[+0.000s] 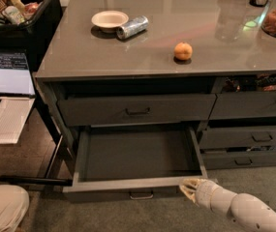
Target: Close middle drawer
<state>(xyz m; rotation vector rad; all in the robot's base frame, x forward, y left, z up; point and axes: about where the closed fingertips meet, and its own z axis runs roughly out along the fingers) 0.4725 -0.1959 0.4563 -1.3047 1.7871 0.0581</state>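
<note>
The middle drawer [137,158] stands pulled out below the shut top drawer [136,109]. Its grey inside is empty, and its small bar handle [141,195] shows at the centre of the front. My gripper [190,189] comes in from the lower right on a pale arm [244,209]. It sits at the right end of the drawer's front panel, level with its top edge and up against it.
On the grey countertop [79,57] are a white bowl [109,20], a can on its side [132,27] and an orange [183,51]. Narrower drawers [251,137] stand to the right. A black bin [26,23] and papers [7,120] are at the left.
</note>
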